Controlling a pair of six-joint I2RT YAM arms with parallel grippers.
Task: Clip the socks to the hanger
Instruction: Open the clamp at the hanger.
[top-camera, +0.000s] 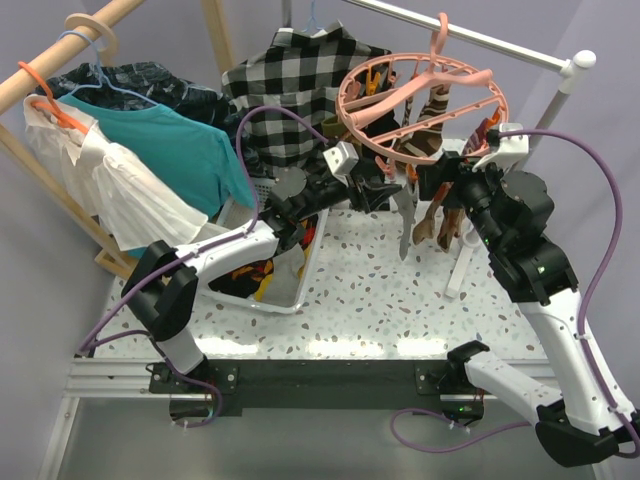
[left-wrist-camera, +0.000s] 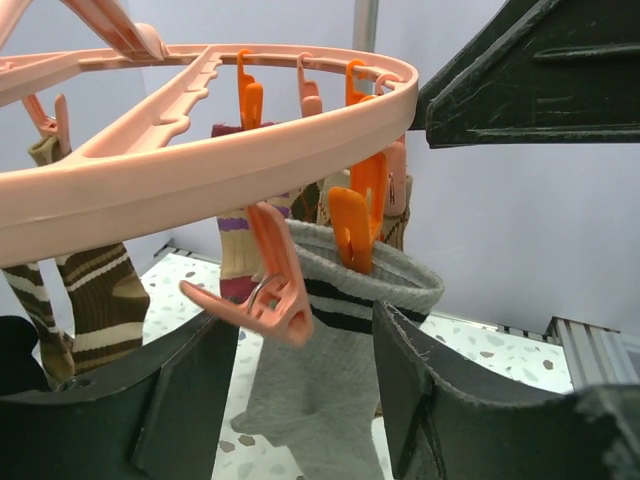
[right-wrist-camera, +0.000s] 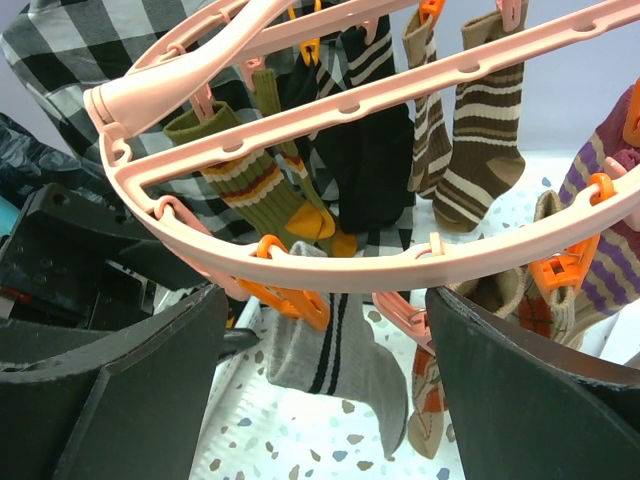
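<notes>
The salmon-pink hanger (top-camera: 420, 95) hangs from the rail with several socks clipped to it. A grey sock (left-wrist-camera: 320, 380) with black stripes hangs from an orange peg (left-wrist-camera: 350, 225); it also shows in the right wrist view (right-wrist-camera: 340, 350) and in the top view (top-camera: 405, 220). My left gripper (left-wrist-camera: 305, 330) is open, its fingers on either side of a free pink peg just under the ring, not touching it. This peg (left-wrist-camera: 270, 290) dangles in front. My right gripper (right-wrist-camera: 325, 300) is open and empty under the ring's near rim. In the top view the left gripper (top-camera: 385, 192) and the right gripper (top-camera: 432, 185) sit below the ring.
Brown striped (right-wrist-camera: 480, 130), olive (right-wrist-camera: 250, 175), black (right-wrist-camera: 365, 140) and purple striped (right-wrist-camera: 600, 240) socks hang on the ring. A white mesh basket (top-camera: 290, 290) with more socks stands at the left. A checked shirt (top-camera: 290, 85) and a teal shirt (top-camera: 170, 145) hang behind.
</notes>
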